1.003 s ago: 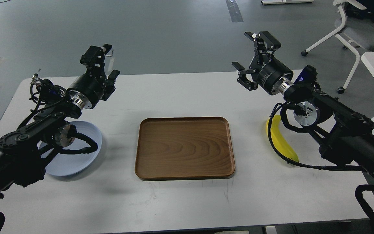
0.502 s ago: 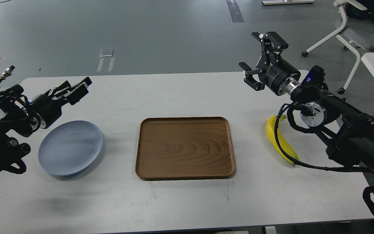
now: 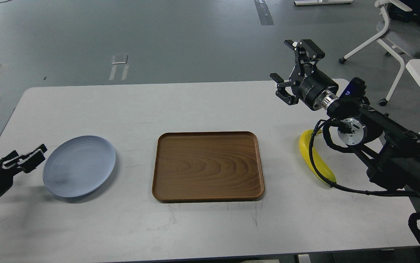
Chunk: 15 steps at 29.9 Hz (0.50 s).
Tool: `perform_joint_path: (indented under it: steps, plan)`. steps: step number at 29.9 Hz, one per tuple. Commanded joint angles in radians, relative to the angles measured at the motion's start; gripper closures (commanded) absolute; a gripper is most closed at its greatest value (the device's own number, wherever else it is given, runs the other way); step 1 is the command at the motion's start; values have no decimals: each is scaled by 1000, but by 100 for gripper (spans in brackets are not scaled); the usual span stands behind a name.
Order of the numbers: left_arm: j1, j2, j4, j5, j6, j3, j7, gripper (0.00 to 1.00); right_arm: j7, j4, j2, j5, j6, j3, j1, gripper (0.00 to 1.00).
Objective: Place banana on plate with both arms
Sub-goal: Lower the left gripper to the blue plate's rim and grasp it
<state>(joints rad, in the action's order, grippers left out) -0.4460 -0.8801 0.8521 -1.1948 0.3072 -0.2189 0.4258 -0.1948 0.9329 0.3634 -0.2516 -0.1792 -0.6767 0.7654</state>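
Desk (image 3: 202, 226): matt white laminate look, smooth, faint grey scuffs. Tray (image 3: 207, 166): brown wood, visible grain, satin finish, smooth rim. Plate (image 3: 79, 166): pale blue-grey, matt, faint concentric ridges, ceramic or plastic, can't tell. Banana (image 3: 317, 160): bright yellow, smooth, slightly waxy skin. Right gripper (image 3: 293, 70): matt black metal or plastic links, polished silver wrist ring (image 3: 322, 100). Cable (image 3: 341, 186): black braided sleeve. Left gripper (image 3: 22, 159): matt black. Floor (image 3: 158, 36): grey, smooth, dull sheen.

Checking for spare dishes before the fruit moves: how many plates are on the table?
1: the round pale blue-grey plate lies on the white table, left of the rectangular brown wooden tray. None seems hidden.
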Motion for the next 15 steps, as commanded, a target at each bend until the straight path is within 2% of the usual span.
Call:
perform_joint_path:
  steps: [1,5,15]
  plan:
    - [24,33,-57,-3,10,1,-1,2,0,0,0,0,1,-1,0,0]
    - [23,76,-125,-3,16,30,4,3,0,0,0,0,4,-3,0,0]
    - [15,85,-128,-3,29,58,8,5,0,0,0,0,9,-4,-5,0]
